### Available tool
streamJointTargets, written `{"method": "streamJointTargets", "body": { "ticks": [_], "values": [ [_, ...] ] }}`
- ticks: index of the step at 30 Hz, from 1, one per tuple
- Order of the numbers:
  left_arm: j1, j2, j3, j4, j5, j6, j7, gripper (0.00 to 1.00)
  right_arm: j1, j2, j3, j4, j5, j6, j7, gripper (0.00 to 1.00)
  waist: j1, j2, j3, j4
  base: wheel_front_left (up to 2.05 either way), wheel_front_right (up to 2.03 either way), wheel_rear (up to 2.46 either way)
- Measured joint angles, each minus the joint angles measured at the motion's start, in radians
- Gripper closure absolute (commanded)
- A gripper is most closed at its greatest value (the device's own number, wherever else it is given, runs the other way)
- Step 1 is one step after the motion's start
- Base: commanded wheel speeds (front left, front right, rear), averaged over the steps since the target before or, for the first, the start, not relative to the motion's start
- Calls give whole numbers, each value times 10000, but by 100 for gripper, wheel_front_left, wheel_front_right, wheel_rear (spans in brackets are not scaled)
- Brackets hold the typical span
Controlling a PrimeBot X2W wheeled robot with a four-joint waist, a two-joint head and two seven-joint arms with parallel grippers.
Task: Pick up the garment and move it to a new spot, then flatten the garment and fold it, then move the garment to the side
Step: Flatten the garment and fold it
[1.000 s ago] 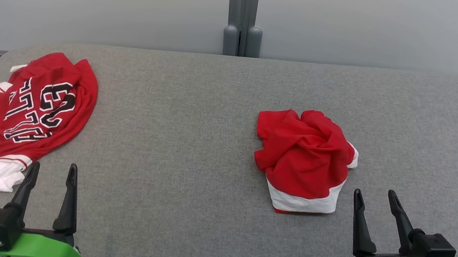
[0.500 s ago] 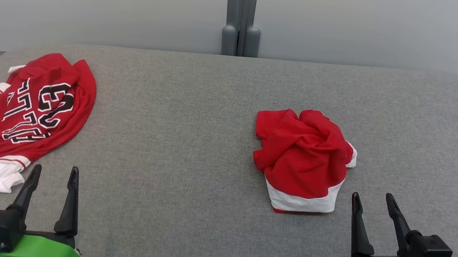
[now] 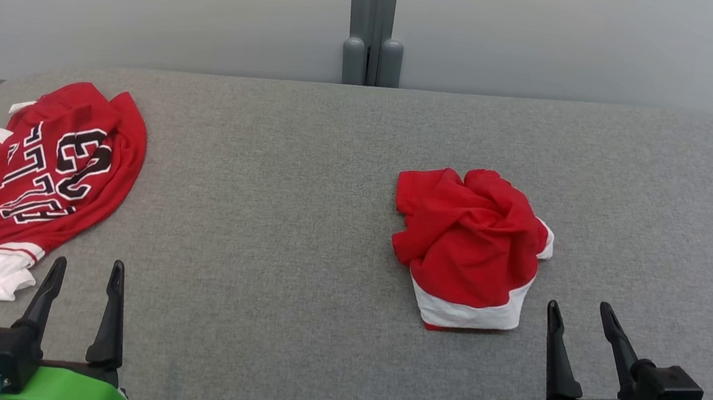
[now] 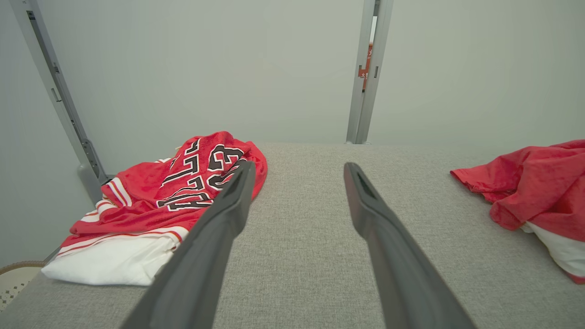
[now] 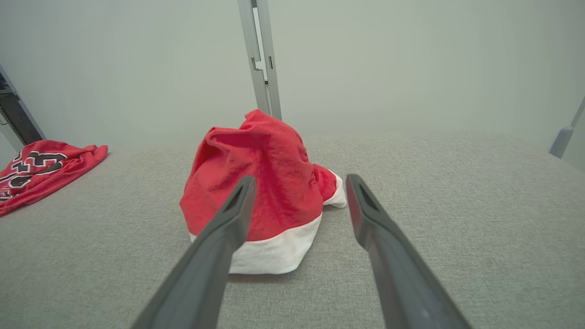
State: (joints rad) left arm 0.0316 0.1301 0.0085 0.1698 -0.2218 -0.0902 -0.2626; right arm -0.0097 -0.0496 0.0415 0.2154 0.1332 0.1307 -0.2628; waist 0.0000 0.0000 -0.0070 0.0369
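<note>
The crumpled red garment (image 3: 468, 250) lies right of centre on the grey table (image 3: 291, 170), just beyond the right gripper (image 3: 579, 305). That gripper and the left gripper (image 3: 89, 261) have their fingers apart, empty.

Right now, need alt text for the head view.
A crumpled red garment with a white hem lies right of centre on a grey fabric surface, just ahead of the right gripper, jaws open and empty. A red jersey with black lettering lies at the far left, ahead of the left gripper, also open and empty.
</note>
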Motion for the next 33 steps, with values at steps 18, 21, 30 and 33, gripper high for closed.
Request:
{"method": "streamJointTargets", "body": {
  "ticks": [18, 21, 30, 33],
  "values": [
    [-15, -140, 119, 111, 207, -151, 0, 0, -291, -12, -33, 123, -36, 0, 0, 0, 0, 0, 93, 40, 0, 0, 0],
    [-45, -186, 104, 117, 232, -157, 0, 0, -681, -146, 31, 196, -50, 0, 6, 0, 0, 0, 196, 57, 0, 0, 0],
    [-389, -332, -113, 194, 307, -236, 0, 0, -2146, -761, 25, 1285, -127, 0, 359, 0, 0, 0, 692, 264, 0, 0, 0],
    [-575, -393, -196, 238, 326, -247, 0, 0, -2596, -894, -23, 1983, -136, 0, 491, 0, 0, 0, 911, 361, 0, 0, 0]
  ]
}}
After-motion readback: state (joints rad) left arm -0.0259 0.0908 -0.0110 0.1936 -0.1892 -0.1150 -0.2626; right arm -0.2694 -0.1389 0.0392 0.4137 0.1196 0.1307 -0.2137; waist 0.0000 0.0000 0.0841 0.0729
